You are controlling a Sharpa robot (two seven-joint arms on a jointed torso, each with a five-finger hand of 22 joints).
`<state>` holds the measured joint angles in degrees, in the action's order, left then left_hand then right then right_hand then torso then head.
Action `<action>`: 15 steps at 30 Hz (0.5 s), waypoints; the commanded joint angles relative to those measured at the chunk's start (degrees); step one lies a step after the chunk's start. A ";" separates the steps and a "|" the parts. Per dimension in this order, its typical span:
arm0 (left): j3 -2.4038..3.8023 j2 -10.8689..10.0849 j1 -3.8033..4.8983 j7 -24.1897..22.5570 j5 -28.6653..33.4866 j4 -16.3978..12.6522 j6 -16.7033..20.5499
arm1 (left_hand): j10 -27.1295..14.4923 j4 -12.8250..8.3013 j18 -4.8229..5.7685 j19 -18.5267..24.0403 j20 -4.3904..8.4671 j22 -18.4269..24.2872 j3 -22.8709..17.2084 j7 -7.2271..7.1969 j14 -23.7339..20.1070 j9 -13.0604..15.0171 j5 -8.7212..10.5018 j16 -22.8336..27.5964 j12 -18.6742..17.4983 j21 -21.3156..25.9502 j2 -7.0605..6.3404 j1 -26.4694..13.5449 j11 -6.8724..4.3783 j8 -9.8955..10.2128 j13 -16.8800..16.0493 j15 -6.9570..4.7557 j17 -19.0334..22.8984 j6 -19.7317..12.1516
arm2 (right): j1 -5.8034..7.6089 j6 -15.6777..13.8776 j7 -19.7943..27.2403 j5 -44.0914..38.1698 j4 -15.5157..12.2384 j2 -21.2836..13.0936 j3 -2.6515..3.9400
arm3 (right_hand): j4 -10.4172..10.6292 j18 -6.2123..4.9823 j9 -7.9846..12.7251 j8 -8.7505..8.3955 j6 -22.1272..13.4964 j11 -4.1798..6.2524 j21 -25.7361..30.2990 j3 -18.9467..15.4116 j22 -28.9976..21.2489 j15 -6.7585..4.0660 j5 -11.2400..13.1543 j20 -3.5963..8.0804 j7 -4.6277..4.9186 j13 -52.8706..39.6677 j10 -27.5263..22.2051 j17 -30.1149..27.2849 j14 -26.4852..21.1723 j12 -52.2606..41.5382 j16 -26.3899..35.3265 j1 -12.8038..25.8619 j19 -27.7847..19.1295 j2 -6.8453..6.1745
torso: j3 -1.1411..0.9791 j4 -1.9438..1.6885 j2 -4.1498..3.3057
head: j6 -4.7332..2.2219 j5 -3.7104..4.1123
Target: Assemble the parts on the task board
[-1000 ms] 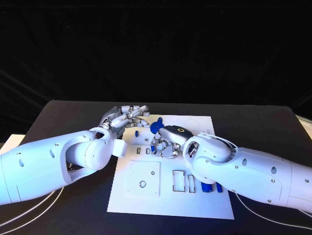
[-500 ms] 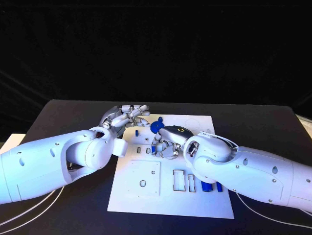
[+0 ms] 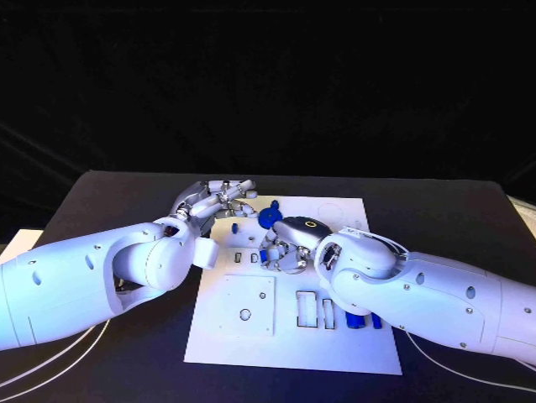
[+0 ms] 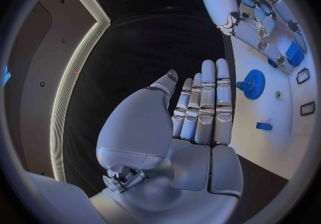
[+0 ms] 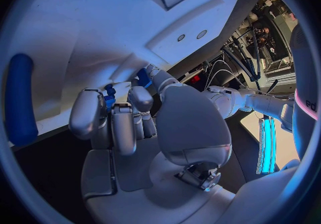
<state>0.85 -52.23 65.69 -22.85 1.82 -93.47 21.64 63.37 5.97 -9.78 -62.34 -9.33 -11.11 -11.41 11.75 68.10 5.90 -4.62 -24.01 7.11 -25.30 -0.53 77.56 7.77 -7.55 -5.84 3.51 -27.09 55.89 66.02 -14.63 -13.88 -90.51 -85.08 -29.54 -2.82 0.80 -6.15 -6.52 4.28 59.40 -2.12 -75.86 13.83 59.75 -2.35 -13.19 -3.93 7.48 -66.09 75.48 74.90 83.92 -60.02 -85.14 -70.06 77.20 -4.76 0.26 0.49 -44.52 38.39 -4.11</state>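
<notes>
Black table [image 3: 111, 193] carries our white task board [image 3: 341, 336] at its middle. Our left hand [image 3: 213, 200] hovers at the board's far left corner, fingers straight, side by side and grasping nothing [image 4: 204, 103]. Our right hand [image 3: 286, 243] sits over the board's middle, fingers curled around a small blue part [image 5: 109, 95]. We see a blue gear [image 4: 253, 83] near the far edge, blue pegs [image 3: 365, 321] by the right edge, and a little blue block [image 4: 264, 126] on the board.
</notes>
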 commanded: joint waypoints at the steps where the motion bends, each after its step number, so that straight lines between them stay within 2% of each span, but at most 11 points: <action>1: 0.02 0.10 0.02 -0.25 0.06 0.01 -1.05 | -0.23 -0.19 -0.54 0.37 -0.18 -0.05 -0.25 -0.07 -0.43 0.10 -0.05 -0.22 -0.35 -0.18 0.09 0.34 -0.02 0.16 -0.08 0.14 -0.05 -0.36 | -0.24 -0.33 -1.20 -0.62 0.19 -0.04 -0.17 | 0.15 0.38 0.15 -0.38 -0.69 -0.32 0.39 -0.58 -0.21 0.48 0.25 -0.11 0.05 0.16 -0.20 6.47 4.26 0.39 0.27 0.69 -0.55 -0.36 | -0.01 0.00 -0.01 | 0.02 0.03; 9: 0.02 0.14 0.02 -0.16 0.06 0.06 -1.12 | -0.23 -0.19 -0.54 0.37 -0.18 -0.05 -0.25 -0.07 -0.43 0.10 -0.05 -0.22 -0.35 -0.18 0.09 0.34 -0.02 0.16 -0.08 0.14 -0.05 -0.36 | -0.26 -2.42 -0.85 -0.56 -0.04 -0.16 -0.18 | 0.84 0.25 0.35 -0.36 -1.63 -0.49 0.87 -2.48 -0.92 0.66 0.43 -0.33 0.15 0.59 -0.36 6.01 4.16 0.65 0.62 1.79 -0.83 -1.40 | -0.02 -0.01 -0.01 | 0.04 0.05; 15: 0.02 0.17 0.02 0.10 0.06 0.16 -1.20 | -0.24 -0.19 -0.54 0.39 -0.18 -0.06 -0.27 -0.06 -0.45 0.10 -0.04 -0.22 -0.35 -0.20 0.06 0.28 -0.01 0.16 -0.08 0.14 -0.08 -0.37 | -0.39 -9.17 0.93 0.03 -1.09 -1.01 -0.17 | 1.81 0.12 0.50 -0.33 -2.52 -0.66 1.37 -5.00 -1.68 0.78 0.41 -0.46 0.29 0.79 -0.51 5.63 4.08 0.64 0.92 2.88 -1.14 -2.35 | -0.04 -0.01 0.02 | 0.05 0.04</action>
<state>0.85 -52.18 65.69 -22.70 1.83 -93.32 21.58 63.37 5.97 -9.79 -62.34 -9.33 -11.10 -11.41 11.75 68.10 5.94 -4.62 -24.01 7.11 -25.29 -0.53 77.56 7.77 -7.55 -5.84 3.51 -27.08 55.89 65.69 -18.28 -14.02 -90.50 -85.78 -30.36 -3.01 2.61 -6.15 -6.07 4.08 57.14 -2.32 -74.79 9.15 58.14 -1.94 -12.97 -4.32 7.74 -65.34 75.08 74.95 83.92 -59.57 -84.35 -67.72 76.41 -7.10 0.24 0.48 -44.53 38.44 -4.06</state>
